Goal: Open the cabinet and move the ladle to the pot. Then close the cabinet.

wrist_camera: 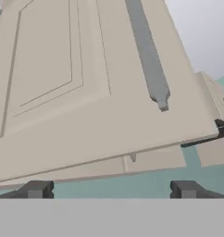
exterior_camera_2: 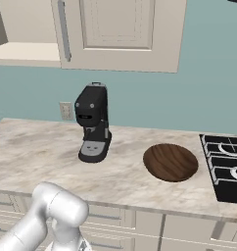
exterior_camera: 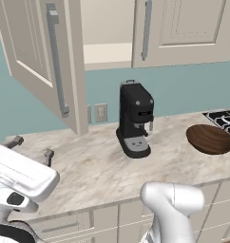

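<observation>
Gripper [wrist_camera: 109,189], fingertips standing wide apart and holding nothing, is facing the swung-out left door [exterior_camera: 38,52] of the cabinet [exterior_camera: 183,31], just below its bar handle [wrist_camera: 148,55]. The ladle cannot be made out. Judgement: the door is needing a wider swing, clearing the coffee machine [exterior_camera: 134,118], before reaching inside.

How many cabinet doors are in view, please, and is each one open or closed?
2: the left door is swung open over the counter; the right door is closed, above the coffee machine.
</observation>
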### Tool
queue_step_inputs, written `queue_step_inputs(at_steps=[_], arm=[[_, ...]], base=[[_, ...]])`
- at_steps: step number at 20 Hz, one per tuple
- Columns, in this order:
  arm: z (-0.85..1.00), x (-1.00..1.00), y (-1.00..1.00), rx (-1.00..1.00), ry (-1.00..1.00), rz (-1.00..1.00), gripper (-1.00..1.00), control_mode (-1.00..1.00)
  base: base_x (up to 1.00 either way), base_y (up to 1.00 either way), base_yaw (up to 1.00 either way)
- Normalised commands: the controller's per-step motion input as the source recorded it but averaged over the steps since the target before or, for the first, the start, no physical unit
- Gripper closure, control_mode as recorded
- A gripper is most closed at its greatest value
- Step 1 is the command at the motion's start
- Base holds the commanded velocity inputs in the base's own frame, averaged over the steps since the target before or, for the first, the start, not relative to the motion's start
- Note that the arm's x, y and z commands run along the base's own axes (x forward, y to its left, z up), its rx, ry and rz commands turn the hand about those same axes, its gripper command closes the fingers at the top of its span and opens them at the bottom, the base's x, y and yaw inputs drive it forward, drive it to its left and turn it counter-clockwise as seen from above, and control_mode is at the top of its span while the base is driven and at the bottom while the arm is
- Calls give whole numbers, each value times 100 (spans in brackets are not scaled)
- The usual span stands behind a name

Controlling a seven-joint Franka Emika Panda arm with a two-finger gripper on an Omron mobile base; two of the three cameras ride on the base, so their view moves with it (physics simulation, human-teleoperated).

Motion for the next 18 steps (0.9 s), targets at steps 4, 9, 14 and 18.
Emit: queue_step_inputs(at_steps=[4,9,14,18], arm=[[11,69,43,-3,-15,-8,-100,-100],[28,61,20,-2,-10,-13,-100,-100],[29,57,1,-2,-2,-15,-100,-100],[25,36,0,-2,-3,-15,-100,-100]], base=[[0,0,0],[0,0,0],[0,0,0],[0,0,0]])
